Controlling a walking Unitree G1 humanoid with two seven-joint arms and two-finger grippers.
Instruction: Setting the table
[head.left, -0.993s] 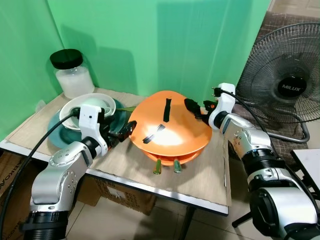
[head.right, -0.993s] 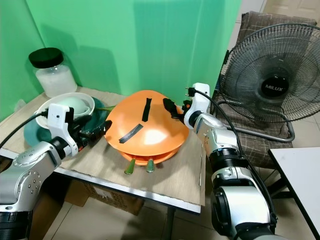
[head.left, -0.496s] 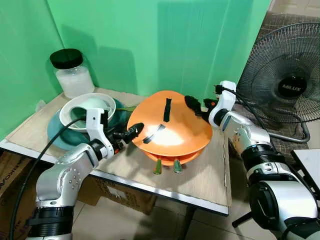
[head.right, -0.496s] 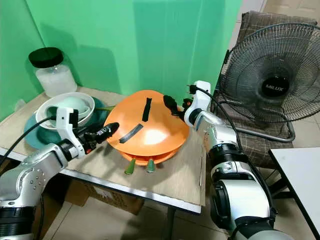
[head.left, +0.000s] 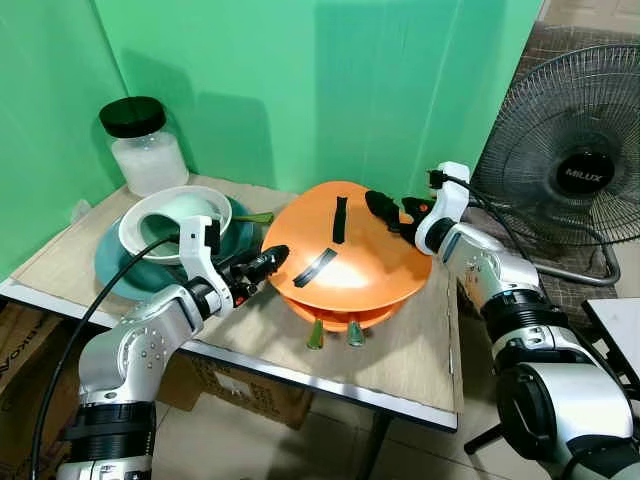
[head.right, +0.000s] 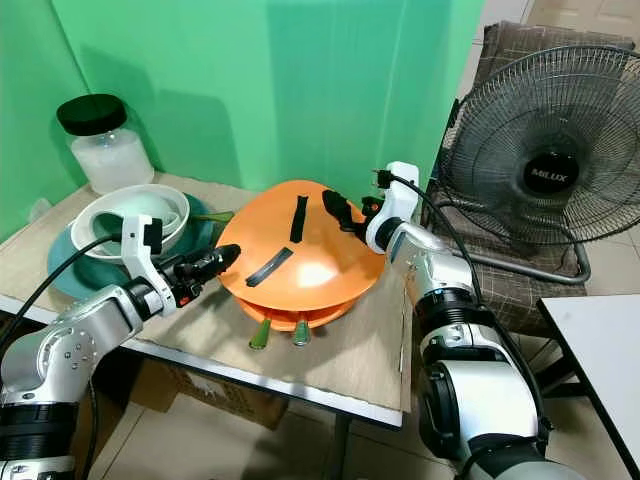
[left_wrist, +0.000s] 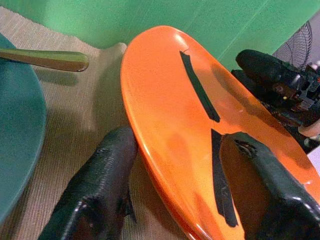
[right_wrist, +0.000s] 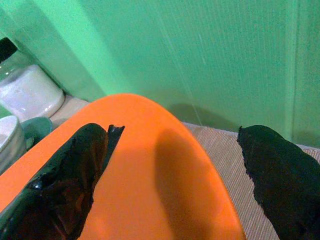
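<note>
So both grippers are on the orange dome cover (head.left: 345, 250) mid-table. The left gripper (head.left: 262, 266) has its fingers spread across the near-left rim, and the right gripper (head.left: 385, 210) is spread wide over the far-right edge. I'd close both evenly before lifting, or it'll tip. Green-handled cutlery (head.left: 335, 333) pokes out underneath. A white bowl (head.left: 172, 215) sits on the teal plate (head.left: 110, 272); the jar (head.left: 145, 150) holds something white.

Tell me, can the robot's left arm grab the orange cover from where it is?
Probably yes. The left tool is open, with one finger under the rim of the orange cover and the other over its top, and the rim sits between them.
</note>
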